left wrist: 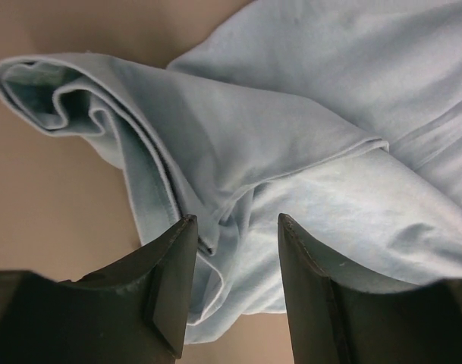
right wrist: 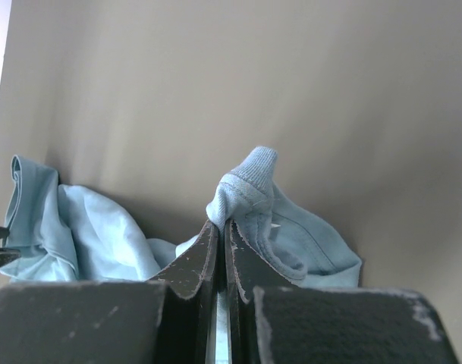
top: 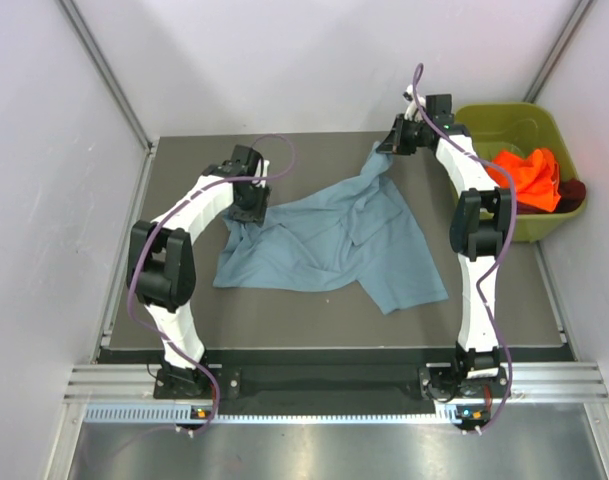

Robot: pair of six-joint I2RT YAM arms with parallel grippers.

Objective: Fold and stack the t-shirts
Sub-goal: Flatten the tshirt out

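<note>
The dark surface (top: 314, 315) carries one garment only. The blue-grey t-shirt (top: 324, 240) lies over its middle, spread out but wrinkled, with a folded-over part near the centre. One corner reaches toward 5 o'clock, and a narrow strip of cloth rises toward 1 o'clock.

On the surface at 2 o'clock stands the olive-green plastic bin (top: 499, 120). Inside it the orange t-shirt (top: 529, 175) lies in a crumpled heap. The maroon t-shirt (top: 574, 190) is just beside it at the bin's right wall, and only a small dark part of it shows.

The right gripper (top: 389, 148) is at 1 o'clock near the far edge of the surface. In its wrist view the right gripper (right wrist: 221, 227) has its fingers pressed together, pinching a ribbed edge of the blue-grey t-shirt (right wrist: 249, 189). The cloth stands up above the fingertips and hangs down from them on both sides.

The left gripper (top: 246, 218) is between 9 and 10 o'clock, over the bunched left edge of the t-shirt. In its wrist view the left gripper (left wrist: 236, 227) is spread, with a clear gap between the fingers. Folds of the blue-grey t-shirt (left wrist: 306, 136) lie under and between them. Whether the fingertips touch the cloth, I cannot tell.
</note>
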